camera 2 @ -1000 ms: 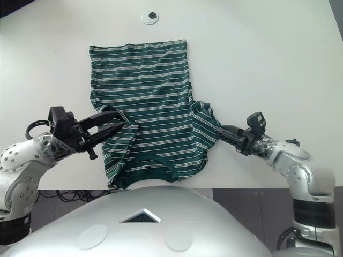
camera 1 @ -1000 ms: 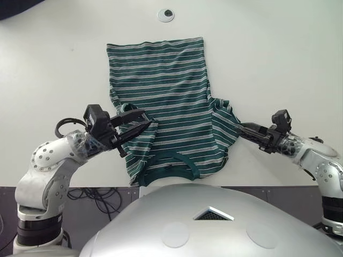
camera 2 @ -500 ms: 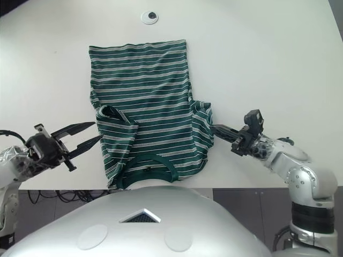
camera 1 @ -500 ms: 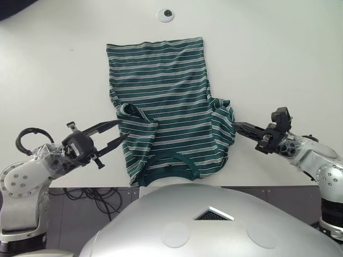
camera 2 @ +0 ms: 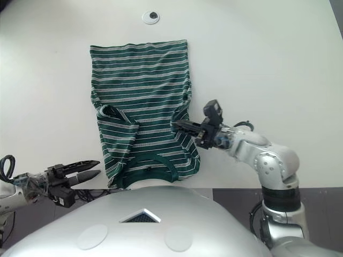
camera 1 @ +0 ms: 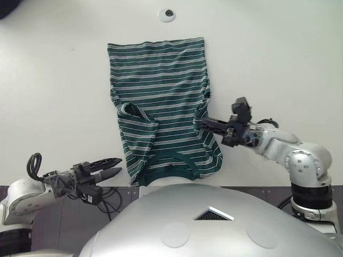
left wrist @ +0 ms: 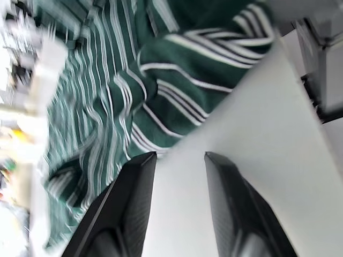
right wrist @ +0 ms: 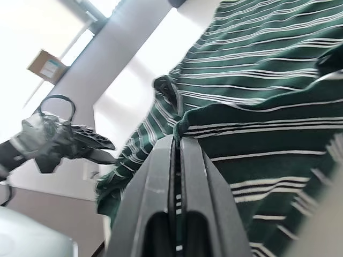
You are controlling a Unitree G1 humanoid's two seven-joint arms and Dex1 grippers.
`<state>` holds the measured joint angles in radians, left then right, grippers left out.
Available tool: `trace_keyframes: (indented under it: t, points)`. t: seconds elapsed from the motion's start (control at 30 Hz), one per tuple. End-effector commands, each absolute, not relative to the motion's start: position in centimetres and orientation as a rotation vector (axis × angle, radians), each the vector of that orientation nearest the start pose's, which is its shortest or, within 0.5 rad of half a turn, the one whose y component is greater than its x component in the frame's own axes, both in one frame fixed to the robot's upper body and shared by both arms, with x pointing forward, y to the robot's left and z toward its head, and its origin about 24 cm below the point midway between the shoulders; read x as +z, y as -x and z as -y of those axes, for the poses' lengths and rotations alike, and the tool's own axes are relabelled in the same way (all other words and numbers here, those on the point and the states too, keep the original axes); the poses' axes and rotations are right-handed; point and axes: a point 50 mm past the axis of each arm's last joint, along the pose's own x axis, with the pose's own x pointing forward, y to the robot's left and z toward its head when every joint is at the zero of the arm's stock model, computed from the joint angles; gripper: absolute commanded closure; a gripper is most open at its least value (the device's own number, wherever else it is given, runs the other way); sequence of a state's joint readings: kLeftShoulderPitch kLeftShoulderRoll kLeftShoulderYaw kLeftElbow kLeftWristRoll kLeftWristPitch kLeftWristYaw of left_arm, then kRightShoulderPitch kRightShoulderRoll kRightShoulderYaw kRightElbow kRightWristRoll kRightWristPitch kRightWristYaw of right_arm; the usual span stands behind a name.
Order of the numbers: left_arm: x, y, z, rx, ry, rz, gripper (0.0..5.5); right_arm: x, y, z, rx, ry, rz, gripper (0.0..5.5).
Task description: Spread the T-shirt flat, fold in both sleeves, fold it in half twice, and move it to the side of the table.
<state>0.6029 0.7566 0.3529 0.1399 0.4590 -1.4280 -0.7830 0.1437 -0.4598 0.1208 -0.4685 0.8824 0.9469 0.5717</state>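
The green striped T-shirt (camera 1: 161,80) lies on the white worktop (camera 1: 278,64), hem at the far side and collar (camera 1: 171,160) at the near edge. Its left sleeve (camera 1: 134,115) is folded in onto the body. The right jaws are clamped together on the edge of the right sleeve (right wrist: 252,134), holding it over the shirt's right half. The left jaws stand apart, their 2 fingers (left wrist: 134,203) low over bare worktop near the shirt's near-left corner, apparently not touching cloth. A small round disc (camera 1: 166,14) sits beyond the hem.
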Motion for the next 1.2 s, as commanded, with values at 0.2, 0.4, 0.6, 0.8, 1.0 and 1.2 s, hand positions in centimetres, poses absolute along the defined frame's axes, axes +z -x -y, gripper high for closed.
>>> trace_keyframes:
  t: [0.2,0.4,0.6,0.8,1.0,1.2]
  points:
    - [4.6,-7.0,-26.8,-1.381,-1.327,0.296,3.88,4.6,-17.5,10.7,1.041,-0.501,-0.687,4.71]
    - [4.3,-7.1,-24.9,-1.442,-1.317,0.379,3.88,7.3,-18.0,12.9,1.047,-0.522,-0.566,3.73]
    - [3.7,-6.2,-24.0,-1.531,-1.285,0.373,3.88,9.1,-17.8,18.9,0.934,-0.387,-0.478,3.69]
    - [5.0,-7.0,-24.2,-1.423,-1.259,0.376,3.88,8.8,-16.2,22.1,0.953,-0.108,-0.436,3.69]
    - [7.7,-8.1,-27.1,-1.318,-1.250,0.262,3.12,6.4,-12.8,22.7,1.186,0.393,-0.410,2.96]
    - [6.6,-6.4,-27.0,-1.480,-1.212,0.153,2.28,4.8,-10.9,21.8,1.381,0.628,-0.313,2.08]
